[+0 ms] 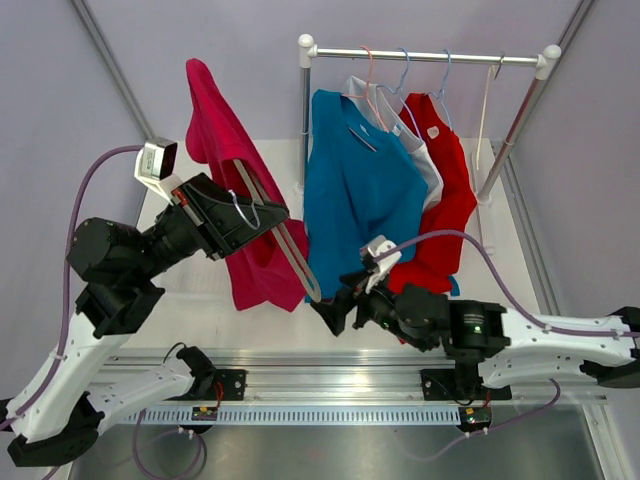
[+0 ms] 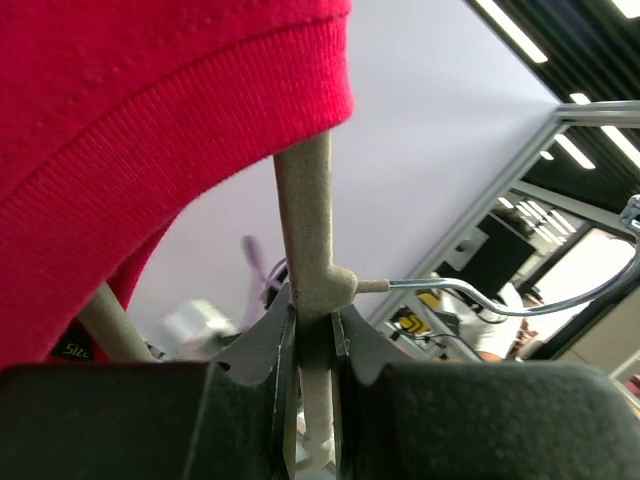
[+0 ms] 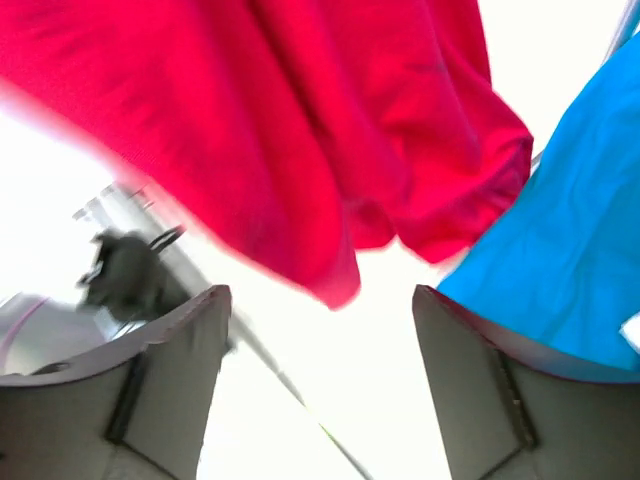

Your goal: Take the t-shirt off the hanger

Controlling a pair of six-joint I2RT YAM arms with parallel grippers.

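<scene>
A crimson t-shirt [image 1: 222, 130] hangs tilted on a beige felt hanger [image 1: 290, 250], off the rack, at centre left. My left gripper [image 1: 262, 215] is shut on the hanger at its neck, just below the metal hook [image 1: 243, 210]. In the left wrist view the jaws clamp the beige hanger [image 2: 310, 230] under the shirt's collar [image 2: 150, 120], with the hook [image 2: 500, 300] pointing right. My right gripper [image 1: 335, 305] is open and empty, just below the hanger's lower end. In the right wrist view the t-shirt's hem [image 3: 300, 120] hangs above the gap between the fingers [image 3: 320, 300].
A white clothes rack [image 1: 420, 55] at the back holds a blue shirt [image 1: 355, 190], a grey one [image 1: 420, 155], a red one [image 1: 445, 190] and a bare hanger [image 1: 487, 100]. The blue shirt [image 3: 570, 240] hangs close to my right gripper.
</scene>
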